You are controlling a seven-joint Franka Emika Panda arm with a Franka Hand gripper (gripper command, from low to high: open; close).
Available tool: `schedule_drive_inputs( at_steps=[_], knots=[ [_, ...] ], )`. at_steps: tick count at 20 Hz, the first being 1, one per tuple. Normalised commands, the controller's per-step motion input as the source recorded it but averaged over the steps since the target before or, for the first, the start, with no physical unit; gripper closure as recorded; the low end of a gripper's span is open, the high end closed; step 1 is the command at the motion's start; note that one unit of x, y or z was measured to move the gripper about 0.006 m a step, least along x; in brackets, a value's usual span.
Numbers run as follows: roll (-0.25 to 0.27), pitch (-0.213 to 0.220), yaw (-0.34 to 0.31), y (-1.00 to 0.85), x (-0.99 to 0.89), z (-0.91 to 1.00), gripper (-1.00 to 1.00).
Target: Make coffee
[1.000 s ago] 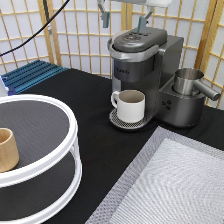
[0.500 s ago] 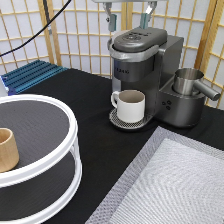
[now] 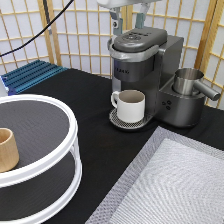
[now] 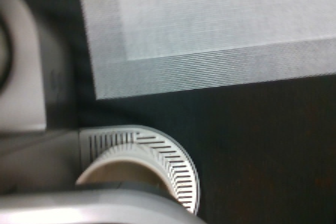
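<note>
1. The gripper [image 3: 128, 21] sits at the top edge of the exterior view, right above the coffee machine [image 3: 142, 62]. Two fingers hang down with a gap between them and nothing in it, so it looks released.
2. The coffee pod is nowhere to be seen in either view. The machine's lid looks closed, and I can't tell whether a pod is inside.
3. The white mug [image 3: 131, 105] stands on the drip tray [image 3: 118, 120] under the spout. The wrist view catches the mug's rim [image 4: 120, 172] and the slotted tray [image 4: 176, 160].
4. Risk: a low descent here could knock the lid or shove the machine.
5. Tight spots: the screen behind, and the steel pitcher [image 3: 190, 82] at centre right.
6. Open room: dark tabletop [image 3: 90, 100] centre left, and the grey mat [image 3: 175, 185] lower right. The tiered stand [image 3: 40, 130] with its wooden cup [image 3: 7, 149] fills the lower left.
</note>
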Motion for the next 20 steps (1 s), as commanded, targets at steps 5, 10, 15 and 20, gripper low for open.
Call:
schedule_drive_inputs(
  at_steps=[5, 10, 15, 20],
  knots=[
    [0.000, -0.171, 0.197, 0.14, -0.56, -0.14, -1.00],
    [-0.005, -0.199, 0.112, 0.08, -0.49, -0.04, -1.00],
    [0.008, -0.179, 0.051, -0.23, -0.35, -0.27, -1.00],
    [0.008, -0.166, 0.025, -0.31, -0.51, -0.40, -1.00]
  ],
)
